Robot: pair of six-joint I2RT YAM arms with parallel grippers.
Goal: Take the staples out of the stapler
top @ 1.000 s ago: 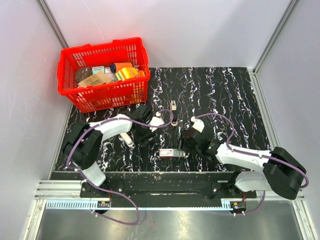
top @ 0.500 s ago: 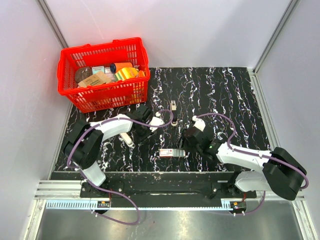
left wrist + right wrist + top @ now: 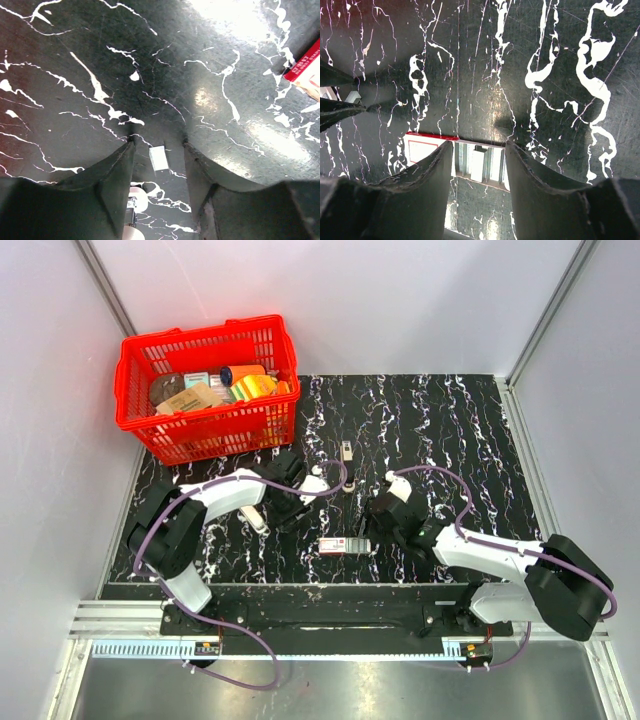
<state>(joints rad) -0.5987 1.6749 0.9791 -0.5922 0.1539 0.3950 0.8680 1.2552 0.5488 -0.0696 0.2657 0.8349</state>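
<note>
Table: a black slab top with white marble veining [image 3: 450, 430] filled the enclosure floor.
Basket: a red plastic lattice basket [image 3: 205, 435] stood at the far left corner of the top.
Basket contents: a dark round item [image 3: 168, 388], a tan cardboard packet [image 3: 190, 398], a small teal box [image 3: 197, 378], an orange bottle with a dark cap [image 3: 240, 371] and a yellow pack [image 3: 255, 387] lay packed together.
Box: a small red-and-white cardboard box [image 3: 345, 546] lay flat near the front edge, its tray slid partly out with silver strips showing [image 3: 480, 165].
White piece: a white oblong piece [image 3: 255, 521] lay left of the box, well apart from it.
Walls: pale grey panels [image 3: 400, 300] closed in three sides.
Rail: a silver aluminium rail [image 3: 110, 618] ran along the near edge.
</note>
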